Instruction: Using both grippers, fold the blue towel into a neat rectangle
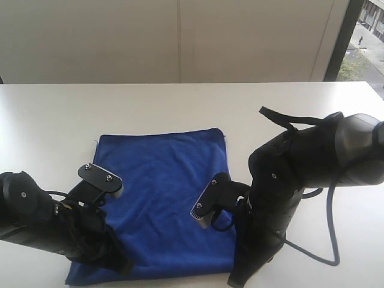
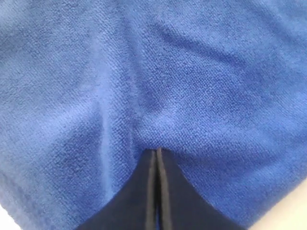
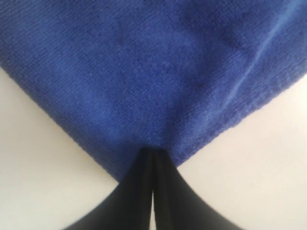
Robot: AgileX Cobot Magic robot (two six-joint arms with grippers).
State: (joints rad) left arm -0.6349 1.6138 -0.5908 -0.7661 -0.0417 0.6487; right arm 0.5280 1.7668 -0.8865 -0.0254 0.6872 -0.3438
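Left gripper [image 2: 156, 153] and right gripper [image 3: 152, 153], jaws together, possibly pinch 7 and 5 o'clock corners of blue towel [image 1: 168, 174], which extends toward 12.

White table [image 1: 180, 108] w/ pale wall [image 1: 180, 36] behind; window [image 1: 366, 36] at far rt, street outside

Bright even daylight, slightly soft focus

Blue towel [image 1: 165, 198]: royal-blue microfibre, roughly rectangular, spread flat on the white table [image 1: 54, 120].
Left gripper [image 2: 156, 152]: fingers pressed together, pinching the cloth, creases running toward the tips.
Right gripper [image 3: 152, 152]: fingers together at a towel corner. Cannot tell whether it pinches the cloth.
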